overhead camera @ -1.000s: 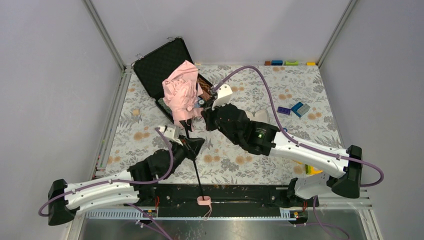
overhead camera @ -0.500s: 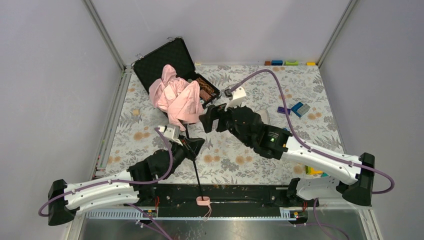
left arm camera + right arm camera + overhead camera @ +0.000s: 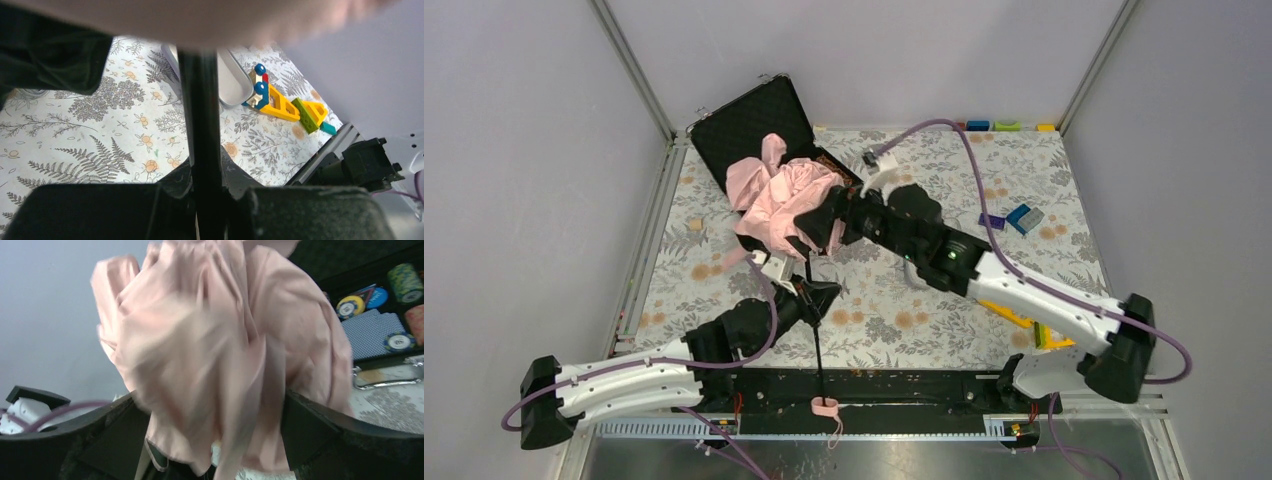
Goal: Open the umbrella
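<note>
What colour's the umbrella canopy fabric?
Pale pink; the canopy shows best in the right wrist view.

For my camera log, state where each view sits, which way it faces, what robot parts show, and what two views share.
Top external: above and behind the robot, looking down at the table; left arm with left claw, right arm with right claw.
Left wrist: on the left arm, looking along the umbrella shaft; its claw clamps the shaft.
Right wrist: on the right arm, facing the pink canopy and case; its fingers flank the fabric.
Shared: top and right wrist both show canopy and case.
</note>
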